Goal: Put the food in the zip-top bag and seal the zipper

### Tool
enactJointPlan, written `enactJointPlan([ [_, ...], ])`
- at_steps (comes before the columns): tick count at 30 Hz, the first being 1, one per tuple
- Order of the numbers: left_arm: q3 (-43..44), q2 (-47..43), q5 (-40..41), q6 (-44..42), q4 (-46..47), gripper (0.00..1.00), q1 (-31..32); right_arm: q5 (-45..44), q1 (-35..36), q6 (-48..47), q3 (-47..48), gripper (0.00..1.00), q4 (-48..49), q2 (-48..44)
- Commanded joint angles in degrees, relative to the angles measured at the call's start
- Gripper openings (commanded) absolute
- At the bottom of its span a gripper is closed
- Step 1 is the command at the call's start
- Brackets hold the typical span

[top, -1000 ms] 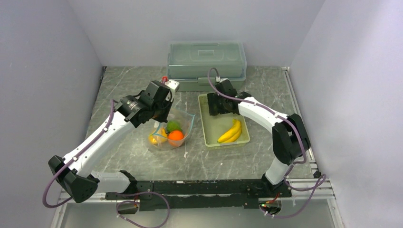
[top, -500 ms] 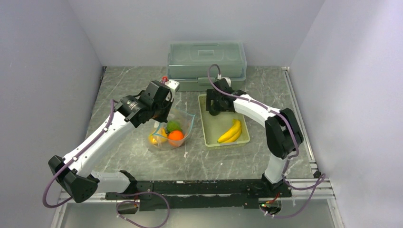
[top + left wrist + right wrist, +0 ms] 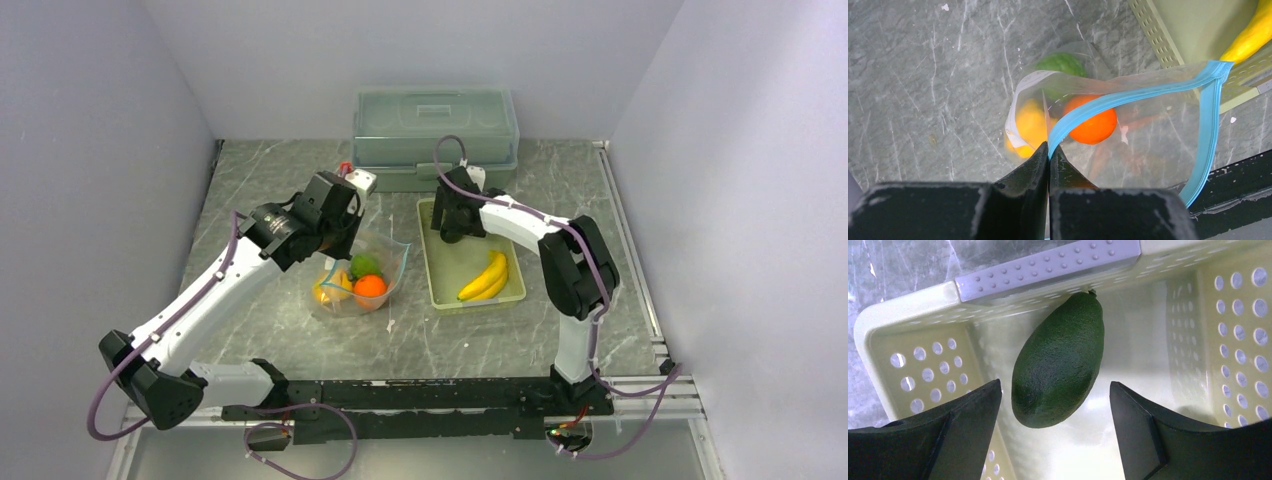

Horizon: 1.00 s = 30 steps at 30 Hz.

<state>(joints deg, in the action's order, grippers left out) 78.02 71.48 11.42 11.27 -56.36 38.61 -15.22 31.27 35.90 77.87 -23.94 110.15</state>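
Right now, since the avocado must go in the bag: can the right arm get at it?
Probably yes: the right gripper hangs open over the avocado in the basket, jaws either side, nothing between.

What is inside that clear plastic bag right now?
Inside the clear bag: an orange ball, a green round fruit and a yellow piece. A white label covers part of the yellow piece, so its kind is unclear.

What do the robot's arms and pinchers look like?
Both arms, left arm and right arm, have white tube-shaped links with chunky black joints. A thin purple cable loops along each. The left gripper and right gripper have black, wedge-shaped fingers.
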Motion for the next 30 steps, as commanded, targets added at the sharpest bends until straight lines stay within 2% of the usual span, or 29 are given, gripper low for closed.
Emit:
enactJointPlan([
  [1,-0.1,-1.6,-0.7,-0.5,1.5,0.09,0.2,-2.2,-0.2,2.1,2.6,0.81,0.7,0.5],
  [6,-0.5,-1.8,-0.5,-0.4,1.5,0.09,0.2,-2.3,-0.2,1.8,1.7,0.73,1.1,0.0],
  [12,-0.2,-1.6,-0.6,0.0,1.3,0.09,0.2,-1.8,-0.1,0.9,-0.5,0.58,1.6,-2.0],
  [20,0.6,-1.7,-0.9,0.6,0.5,0.09,0.2,-1.7,-0.1,-1.5,-5.0,0.29,2.0,-8.9],
  [30,0.0,-0.8,-1.0,1.2,1.0,0.08,0.2,0.1,1.0,-6.0,-12.3,0.24,2.7,-22.1],
])
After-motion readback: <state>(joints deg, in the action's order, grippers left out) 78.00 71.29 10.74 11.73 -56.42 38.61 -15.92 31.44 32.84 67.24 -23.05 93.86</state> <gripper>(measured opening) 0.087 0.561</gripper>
